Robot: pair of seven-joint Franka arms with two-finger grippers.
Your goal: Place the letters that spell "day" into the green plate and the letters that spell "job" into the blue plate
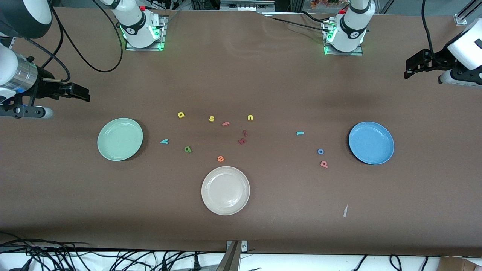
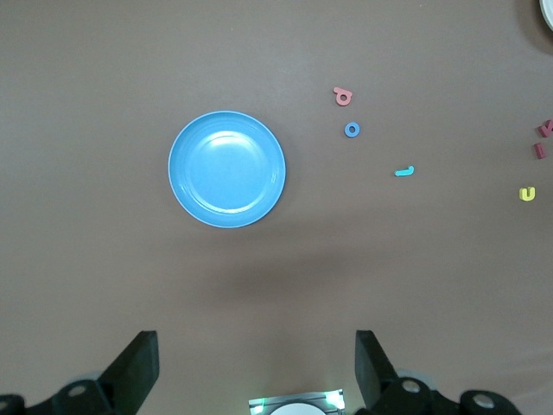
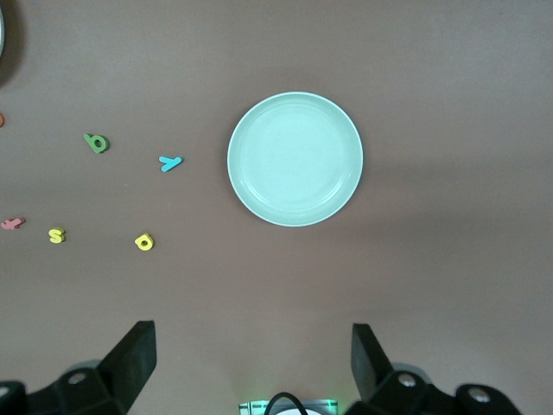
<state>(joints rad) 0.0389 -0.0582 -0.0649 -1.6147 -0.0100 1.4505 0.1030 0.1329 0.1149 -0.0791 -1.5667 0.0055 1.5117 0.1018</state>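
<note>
Both arms wait high at the table's ends: the left gripper point(image 2: 257, 367) hangs over bare table by the blue plate point(image 1: 371, 142), the right gripper point(image 3: 253, 363) by the green plate point(image 1: 120, 139) — fingers spread wide, holding nothing. Each plate sits empty near its own letters: yellow "d" point(image 1: 181, 114), green "a" point(image 1: 188, 149) and teal "y" point(image 1: 164, 141) beside the green; teal "j" point(image 1: 299, 133), blue "o" point(image 1: 320, 151) and pinkish "b" point(image 1: 324, 164) beside the blue. The brown table point(image 1: 263, 82) is matte — cables trail along its edges.

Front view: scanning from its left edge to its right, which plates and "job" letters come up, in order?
green plate → cream-white plate → teal "j" → blue "o" → pinkish-red "b" → blue plate
</note>
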